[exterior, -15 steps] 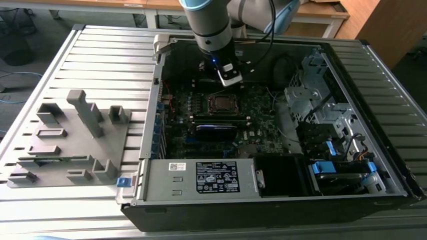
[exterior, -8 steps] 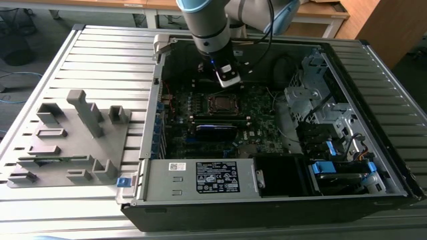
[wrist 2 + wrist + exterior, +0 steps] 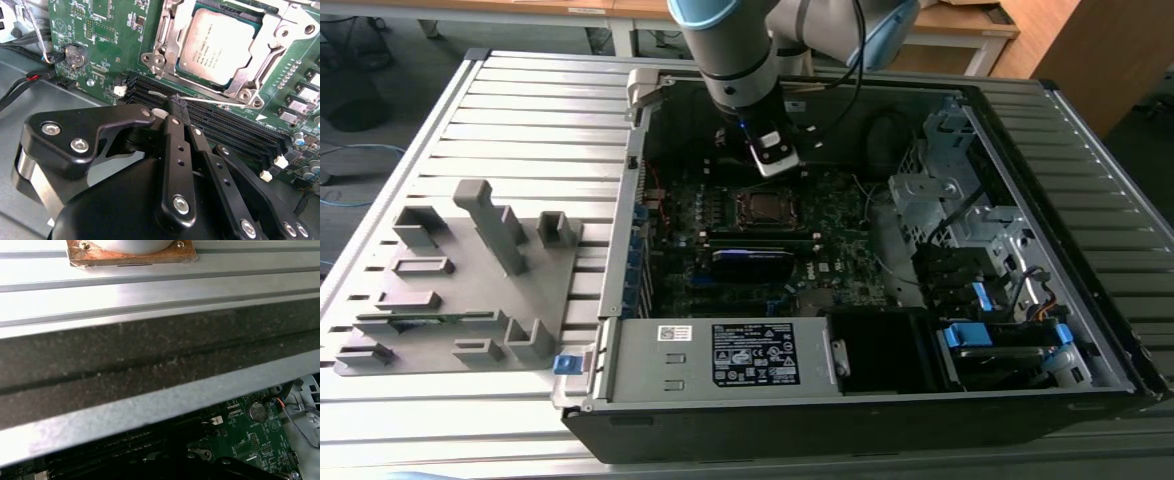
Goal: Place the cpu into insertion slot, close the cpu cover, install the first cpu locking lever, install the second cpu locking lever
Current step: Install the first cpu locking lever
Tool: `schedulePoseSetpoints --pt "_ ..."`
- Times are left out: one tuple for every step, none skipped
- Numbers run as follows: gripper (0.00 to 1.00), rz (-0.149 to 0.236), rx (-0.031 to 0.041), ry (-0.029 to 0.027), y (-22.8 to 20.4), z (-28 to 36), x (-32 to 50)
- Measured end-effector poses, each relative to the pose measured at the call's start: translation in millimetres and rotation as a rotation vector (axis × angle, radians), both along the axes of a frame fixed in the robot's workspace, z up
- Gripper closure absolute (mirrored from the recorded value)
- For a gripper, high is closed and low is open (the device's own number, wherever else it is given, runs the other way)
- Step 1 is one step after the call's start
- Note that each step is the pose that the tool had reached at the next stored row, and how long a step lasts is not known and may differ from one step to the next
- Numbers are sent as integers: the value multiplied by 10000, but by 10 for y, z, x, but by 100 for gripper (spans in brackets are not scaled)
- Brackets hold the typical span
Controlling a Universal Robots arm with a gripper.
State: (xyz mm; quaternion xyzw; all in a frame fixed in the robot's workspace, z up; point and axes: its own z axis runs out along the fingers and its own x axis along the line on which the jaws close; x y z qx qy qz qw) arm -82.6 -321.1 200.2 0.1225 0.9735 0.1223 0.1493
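The cpu [image 3: 215, 44], a silver-grey square chip, lies flat in the insertion slot [image 3: 761, 207] on the green motherboard. The silvery cpu cover [image 3: 272, 42] is folded down around it, and the chip shows through its window. My gripper [image 3: 178, 102] is shut, its black fingertips pressed together just beside the socket. A thin silver locking lever [image 3: 220, 100] runs across at the very tip, touching it; I cannot tell whether the wire is pinched. In the exterior view the gripper [image 3: 771, 165] hangs inside the open case, just behind the socket.
Long black memory slots [image 3: 225, 130] run under the fingers. A coin battery [image 3: 75, 55] and loose cables sit nearby. The case wall [image 3: 150, 365] stands close to the wrist. A grey parts fixture [image 3: 454, 280] lies on the slatted table at the exterior view's left.
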Motion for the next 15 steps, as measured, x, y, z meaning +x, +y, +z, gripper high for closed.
schedulePoseSetpoints --pt "89 -1 -2 -2 1 -4 0" --pt "89 1 -4 -4 1 -8 -1" --pt "89 2 -4 -11 2 -14 -1" --pt "89 5 -4 -24 3 -22 -3" --pt "89 10 -5 -38 3 -29 -5" --pt "89 18 -5 -54 2 -34 -8" --pt "89 28 -7 -73 2 -38 -10" --pt "89 39 -8 -95 2 -42 -11" --pt "89 54 -7 -122 2 -46 -13" --pt "89 74 -6 -152 3 -51 -14" --pt "89 92 -5 -183 3 -55 -15" --pt "89 110 -6 -215 3 -59 -16" --pt "89 130 -6 -244 3 -63 -17" --pt "89 149 -6 -271 3 -68 -18" --pt "89 166 -6 -294 2 -72 -20"
